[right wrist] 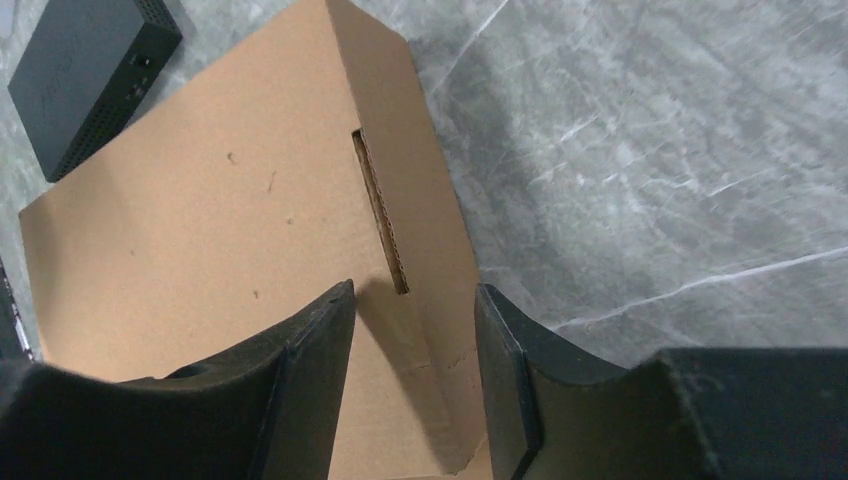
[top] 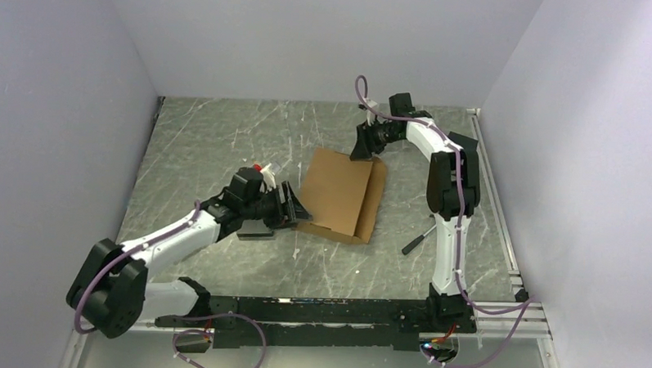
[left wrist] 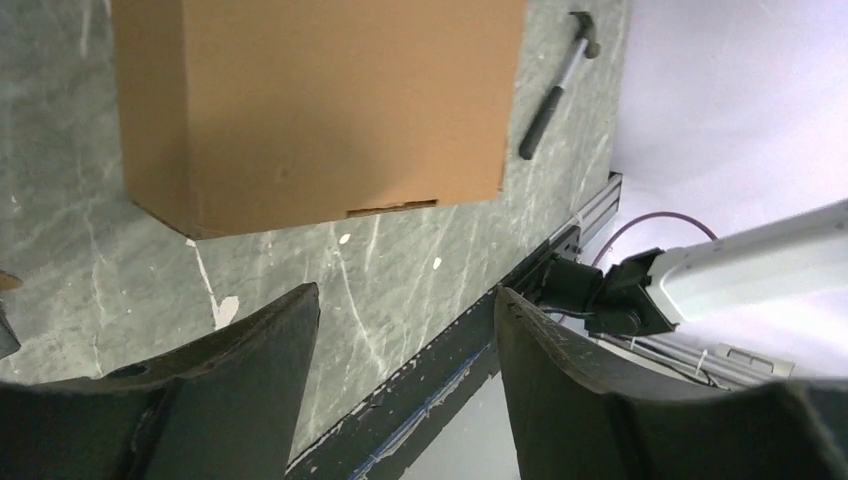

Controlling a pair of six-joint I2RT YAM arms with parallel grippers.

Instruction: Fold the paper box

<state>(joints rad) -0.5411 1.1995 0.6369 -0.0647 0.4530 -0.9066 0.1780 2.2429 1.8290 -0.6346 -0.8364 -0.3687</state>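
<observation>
From above, the paper box (top: 339, 188) lies in the middle of the table (top: 226, 140). Its big flat side faces up. The left gripper (top: 296, 206) is at its left edge. The right gripper (top: 363, 146) is at its far right corner. A hammer (top: 417, 238) lies off to the right.

From the left wrist, the fingers (left wrist: 250, 370) are spread apart and hold nothing. The box is just ahead of them.

From the right wrist, the fingers (right wrist: 300, 380) are spread too, one on each side of a folded edge near a slot (right wrist: 380, 215). I cannot tell if they touch it. A black block (right wrist: 90, 70) lies beside the box.

I think the lid is being shut. Next, one gripper should hold the box steady while the other presses the edge down gently.
</observation>
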